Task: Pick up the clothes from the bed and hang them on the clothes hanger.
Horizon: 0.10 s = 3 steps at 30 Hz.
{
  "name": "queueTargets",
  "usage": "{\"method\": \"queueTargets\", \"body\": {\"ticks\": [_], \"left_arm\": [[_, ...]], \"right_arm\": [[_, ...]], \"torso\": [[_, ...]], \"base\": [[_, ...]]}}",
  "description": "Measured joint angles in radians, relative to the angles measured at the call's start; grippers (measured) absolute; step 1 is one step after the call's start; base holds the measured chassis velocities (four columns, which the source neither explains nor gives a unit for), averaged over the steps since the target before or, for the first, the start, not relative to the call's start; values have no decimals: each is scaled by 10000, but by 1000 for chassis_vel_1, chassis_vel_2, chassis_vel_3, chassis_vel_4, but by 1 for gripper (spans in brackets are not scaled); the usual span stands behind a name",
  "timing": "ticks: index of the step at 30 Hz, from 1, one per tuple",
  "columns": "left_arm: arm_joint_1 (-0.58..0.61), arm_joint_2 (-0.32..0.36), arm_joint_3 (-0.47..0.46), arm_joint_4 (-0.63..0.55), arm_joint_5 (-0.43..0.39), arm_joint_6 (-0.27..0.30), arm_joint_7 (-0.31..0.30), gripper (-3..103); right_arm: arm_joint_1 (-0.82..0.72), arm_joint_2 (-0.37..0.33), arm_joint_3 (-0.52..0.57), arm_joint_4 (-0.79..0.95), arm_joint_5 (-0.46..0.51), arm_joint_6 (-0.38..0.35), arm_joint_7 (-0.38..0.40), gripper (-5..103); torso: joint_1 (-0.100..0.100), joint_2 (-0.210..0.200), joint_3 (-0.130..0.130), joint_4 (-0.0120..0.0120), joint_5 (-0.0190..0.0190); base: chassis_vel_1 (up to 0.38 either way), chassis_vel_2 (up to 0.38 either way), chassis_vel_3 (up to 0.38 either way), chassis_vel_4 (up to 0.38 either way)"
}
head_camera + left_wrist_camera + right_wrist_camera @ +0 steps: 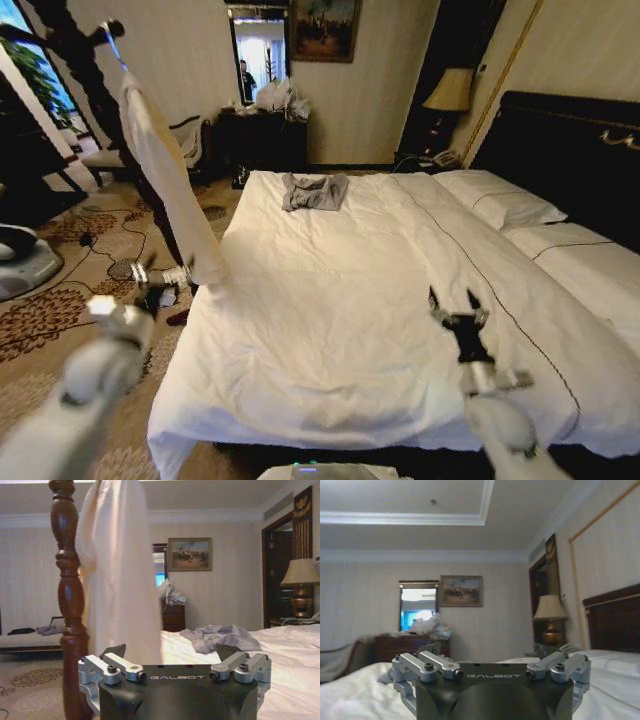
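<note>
Beside the bed's left edge stands a tall dark wooden coat stand point(70, 605), and the clothes point(170, 180), a pale cream-yellow shirt, hang from its upper branches. The shirt's long axis runs nearly vertical, slanting slightly toward the bed as it drops, with its lower hem just beside the mattress corner. No hanger can be made out at the top of the shirt. In the left wrist view the clothes point(120, 570) drape down just beside the turned post.

The left end effector point(160, 277) sits low, near the shirt's hem and the bed edge, its fingers spread apart with nothing between them. The right end effector point(458, 305) hovers over the white sheet toward the bed's right half, fingers likewise apart and empty.

On the bed point(330, 330), well apart from both arms, a small grey garment point(314, 191) lies crumpled near the foot end. White pillows point(497, 203) rest against the black headboard point(570, 150). Beyond are a dark dresser point(262, 140) piled with white bags, a mirror above it, a framed painting point(324, 28), and a lamp point(450, 92) on a nightstand. Patterned carpet point(60, 300) covers the floor, with a cable trailing across it.
</note>
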<state>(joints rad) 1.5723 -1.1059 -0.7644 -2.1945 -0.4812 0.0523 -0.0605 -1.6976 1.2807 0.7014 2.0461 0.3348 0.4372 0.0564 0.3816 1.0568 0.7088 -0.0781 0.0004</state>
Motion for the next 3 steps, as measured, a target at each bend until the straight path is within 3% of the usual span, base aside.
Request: {"method": "queueTargets", "body": {"ticks": [2, 3], "left_arm": [[309, -811, 164, -322, 643, -78, 238, 100], [309, -811, 164, -322, 643, -78, 238, 100]], "right_arm": [[-250, 304, -202, 347, -597, 24, 170, 100], [-250, 304, -202, 347, -597, 24, 170, 100]], "torso": [[0, 0, 0, 2, -3], [0, 0, 0, 2, -3]], "base": [[0, 0, 0, 0], [0, 0, 0, 0]]}}
